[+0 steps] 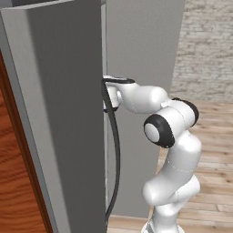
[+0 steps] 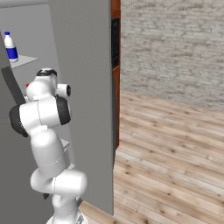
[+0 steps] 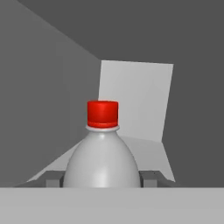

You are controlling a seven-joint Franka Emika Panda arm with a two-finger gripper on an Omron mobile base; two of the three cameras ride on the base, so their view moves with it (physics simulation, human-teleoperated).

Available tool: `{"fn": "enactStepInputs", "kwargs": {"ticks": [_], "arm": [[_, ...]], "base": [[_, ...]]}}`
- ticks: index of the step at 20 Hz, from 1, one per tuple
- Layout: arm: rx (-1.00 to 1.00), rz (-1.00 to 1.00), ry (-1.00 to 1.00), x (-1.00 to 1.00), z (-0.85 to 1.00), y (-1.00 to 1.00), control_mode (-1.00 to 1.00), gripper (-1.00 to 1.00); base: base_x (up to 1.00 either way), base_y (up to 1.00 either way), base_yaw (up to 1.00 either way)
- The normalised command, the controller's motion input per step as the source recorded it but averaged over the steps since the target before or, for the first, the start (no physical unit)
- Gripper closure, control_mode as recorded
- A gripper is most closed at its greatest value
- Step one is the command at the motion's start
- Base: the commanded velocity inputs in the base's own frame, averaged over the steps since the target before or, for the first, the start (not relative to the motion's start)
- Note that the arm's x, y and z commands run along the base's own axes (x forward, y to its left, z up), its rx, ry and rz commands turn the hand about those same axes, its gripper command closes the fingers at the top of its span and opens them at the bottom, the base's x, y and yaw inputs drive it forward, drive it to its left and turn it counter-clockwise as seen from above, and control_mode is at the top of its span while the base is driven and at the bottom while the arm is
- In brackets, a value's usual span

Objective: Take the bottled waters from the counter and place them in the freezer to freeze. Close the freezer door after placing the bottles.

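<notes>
Freezer (image 3: 52, 87) interior — red-capped bottle (image 3: 103, 153) between claw (image 3: 101, 178) fingertips

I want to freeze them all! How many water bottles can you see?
2. The blue-capped bottle stands on an upper freezer shelf. The red-capped bottle sits between the gripper fingers, inside the freezer. Others could be hidden behind the door.

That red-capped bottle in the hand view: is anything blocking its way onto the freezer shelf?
Nothing visible does. The red-capped bottle sits between the fingers, already inside the grey freezer, with a bare pale shelf just beyond it.
</notes>
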Motion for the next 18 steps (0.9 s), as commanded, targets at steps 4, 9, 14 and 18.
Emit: {"fn": "enactStepInputs", "kwargs": {"ticks": [4,9,14,18], "arm": [[0.0,0.0,0.0,0.14,-0.16,0.27,-1.0,1.0],[0.0,0.0,0.0,0.29,-0.11,0.21,-1.0,1.0],[0.0,0.0,0.0,0.21,-0.15,0.22,-1.0,1.0],[0.0,0.0,-0.01,0.12,-0.31,0.02,-1.0,1.0]], "base": [[0.0,0.0,0.0],[0.0,0.0,0.0],[0.0,0.0,0.0],[0.0,0.0,0.0]]}}
